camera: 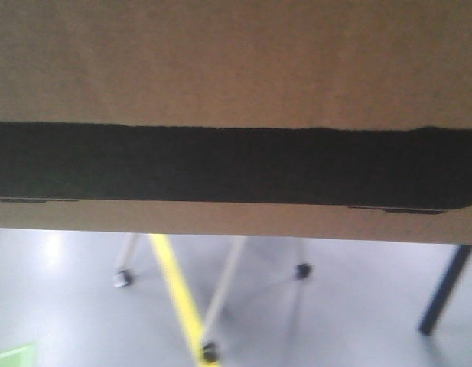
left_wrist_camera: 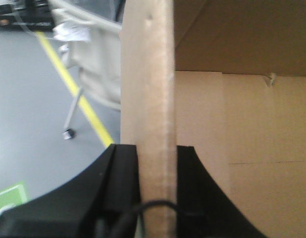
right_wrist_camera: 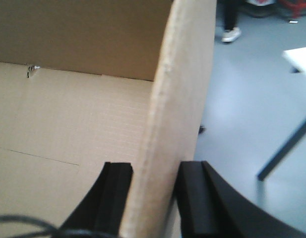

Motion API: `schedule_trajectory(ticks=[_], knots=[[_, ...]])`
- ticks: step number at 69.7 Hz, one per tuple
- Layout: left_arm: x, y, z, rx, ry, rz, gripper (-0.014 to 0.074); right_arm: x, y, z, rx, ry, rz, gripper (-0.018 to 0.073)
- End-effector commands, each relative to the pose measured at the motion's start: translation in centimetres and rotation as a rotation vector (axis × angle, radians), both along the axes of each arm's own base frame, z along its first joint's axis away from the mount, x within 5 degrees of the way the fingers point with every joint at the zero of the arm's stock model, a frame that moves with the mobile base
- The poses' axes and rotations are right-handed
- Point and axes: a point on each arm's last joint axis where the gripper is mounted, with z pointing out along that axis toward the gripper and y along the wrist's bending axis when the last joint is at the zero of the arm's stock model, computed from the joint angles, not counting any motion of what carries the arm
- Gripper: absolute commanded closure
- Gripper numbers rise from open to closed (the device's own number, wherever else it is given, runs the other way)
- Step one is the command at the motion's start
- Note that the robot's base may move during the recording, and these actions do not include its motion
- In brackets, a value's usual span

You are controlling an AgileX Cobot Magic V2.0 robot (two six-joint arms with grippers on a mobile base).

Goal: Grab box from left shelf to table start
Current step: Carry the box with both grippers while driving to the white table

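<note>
The brown cardboard box (camera: 236, 61) fills the upper part of the front view, with a black printed band (camera: 236, 164) across it, and floor shows beneath it. My left gripper (left_wrist_camera: 156, 148) is shut on the box's left side wall (left_wrist_camera: 148, 74), one black finger inside and one outside. My right gripper (right_wrist_camera: 155, 166) is shut on the right side wall (right_wrist_camera: 185, 74) the same way. The open box's bare inside (right_wrist_camera: 68, 114) shows. A pale white table corner (right_wrist_camera: 299, 57) on a dark leg lies to the right. The left shelf is out of view.
A yellow floor line (camera: 178, 298) runs over the grey floor below the box. Thin wheeled legs (camera: 220, 306) stand ahead and a dark table leg (camera: 446, 290) at right. A cream wheeled cart (left_wrist_camera: 100, 64) is at left. A person's shoe (right_wrist_camera: 231, 34) is far right.
</note>
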Motion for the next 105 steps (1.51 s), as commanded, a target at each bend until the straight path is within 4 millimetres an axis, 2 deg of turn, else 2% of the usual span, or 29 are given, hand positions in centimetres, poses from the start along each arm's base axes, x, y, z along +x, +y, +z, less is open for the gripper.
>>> schedule_trajectory(ticks=[1, 105], knots=[[-0.8, -0.56, 2.8, -0.181, -0.156, -0.059, 0.07, 0.05, 0.07, 2.28, 0.038, -0.164, 0.003, 0.0503], [-0.8, -0.56, 2.8, -0.181, -0.156, -0.059, 0.07, 0.05, 0.07, 2.27, 0.038, -0.164, 0.003, 0.0503]])
